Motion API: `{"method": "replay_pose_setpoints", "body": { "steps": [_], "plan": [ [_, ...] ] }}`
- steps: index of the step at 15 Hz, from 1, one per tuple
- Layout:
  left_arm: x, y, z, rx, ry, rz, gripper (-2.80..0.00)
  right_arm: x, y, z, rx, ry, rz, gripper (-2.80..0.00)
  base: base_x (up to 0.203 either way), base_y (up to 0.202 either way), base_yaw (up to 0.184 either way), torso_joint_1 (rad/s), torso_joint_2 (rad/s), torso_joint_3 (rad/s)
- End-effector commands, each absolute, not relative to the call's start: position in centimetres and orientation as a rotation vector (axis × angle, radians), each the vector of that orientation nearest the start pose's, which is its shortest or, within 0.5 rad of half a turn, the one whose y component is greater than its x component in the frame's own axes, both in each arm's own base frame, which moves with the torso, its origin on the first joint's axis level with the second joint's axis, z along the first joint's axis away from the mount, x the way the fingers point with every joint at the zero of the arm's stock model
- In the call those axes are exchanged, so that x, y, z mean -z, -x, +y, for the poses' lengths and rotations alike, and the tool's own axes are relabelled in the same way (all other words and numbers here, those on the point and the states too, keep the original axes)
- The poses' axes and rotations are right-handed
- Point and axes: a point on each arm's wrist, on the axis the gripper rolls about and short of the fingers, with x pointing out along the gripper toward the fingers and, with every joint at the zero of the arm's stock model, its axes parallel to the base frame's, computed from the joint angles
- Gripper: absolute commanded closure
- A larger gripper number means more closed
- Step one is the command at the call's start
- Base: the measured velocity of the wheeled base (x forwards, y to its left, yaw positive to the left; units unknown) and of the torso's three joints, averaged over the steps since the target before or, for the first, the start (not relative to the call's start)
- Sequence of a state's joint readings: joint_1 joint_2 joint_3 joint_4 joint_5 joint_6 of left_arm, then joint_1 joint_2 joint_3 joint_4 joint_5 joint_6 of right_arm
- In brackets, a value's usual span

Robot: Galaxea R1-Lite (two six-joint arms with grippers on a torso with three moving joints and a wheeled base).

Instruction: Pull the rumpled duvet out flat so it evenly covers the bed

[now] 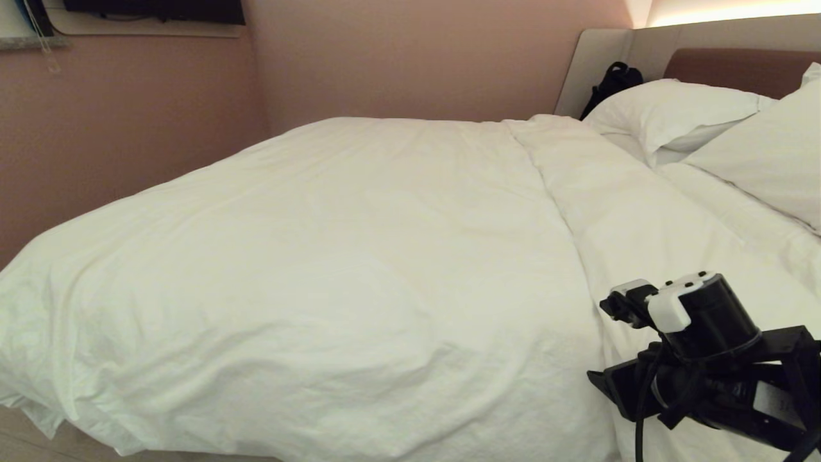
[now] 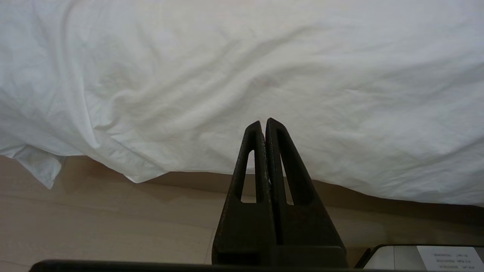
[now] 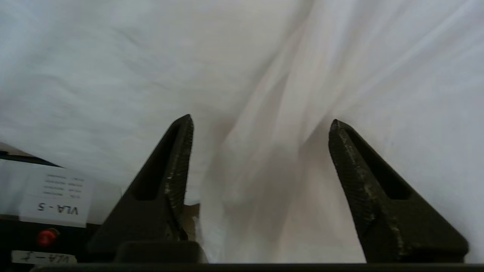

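Right gripper (image 3: 261, 124) spread over puffy, finely wrinkled duvet (image 1: 321, 256).

The puffy white cotton duvet (image 1: 333, 269) lies broad and low, open above for any reach. Two plump white pillows (image 1: 680, 112) and a black bag (image 1: 614, 82) crowd the padded reddish-brown headboard (image 1: 596, 64). The pink wall (image 1: 128, 122) hems the far side closely. Pale wooden floor (image 2: 106, 223) is free beneath the hanging hem.

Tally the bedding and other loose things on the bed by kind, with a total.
Duvet: 1
Pillows: 2
Black bag, by the headboard: 1
Total: 4
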State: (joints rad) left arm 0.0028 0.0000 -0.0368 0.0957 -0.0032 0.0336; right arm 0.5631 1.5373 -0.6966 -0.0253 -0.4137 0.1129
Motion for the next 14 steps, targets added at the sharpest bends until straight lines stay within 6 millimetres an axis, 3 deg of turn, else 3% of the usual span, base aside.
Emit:
{"method": "replay_pose_setpoints", "body": {
  "steps": [1,7,10,11,14],
  "plan": [
    [-7.6,2.6,0.0,0.001,-0.034,0.060,0.00,-15.9,-19.7,11.4,-0.101,0.250,0.678,-2.80,0.000,0.000,0.000,0.000,0.00,0.000],
    [-7.6,2.6,0.0,0.001,-0.034,0.060,0.00,-23.5,-18.0,10.2,-0.109,0.115,0.428,-2.80,0.000,0.000,0.000,0.000,0.00,0.000],
    [-7.6,2.6,0.0,0.001,-0.034,0.060,0.00,-24.8,-18.5,8.6,-0.035,0.085,0.404,-2.80,0.000,0.000,0.000,0.000,0.00,0.000],
    [-7.6,2.6,0.0,0.001,-0.034,0.060,0.00,-24.9,-18.7,8.3,-0.022,0.079,0.402,0.00,0.000,0.000,0.000,0.000,0.00,0.000],
    [-7.6,2.6,0.0,0.001,-0.034,0.060,0.00,-25.1,-19.2,7.9,0.010,0.066,0.395,0.00,0.000,0.000,0.000,0.000,0.00,0.000]
  ]
}}
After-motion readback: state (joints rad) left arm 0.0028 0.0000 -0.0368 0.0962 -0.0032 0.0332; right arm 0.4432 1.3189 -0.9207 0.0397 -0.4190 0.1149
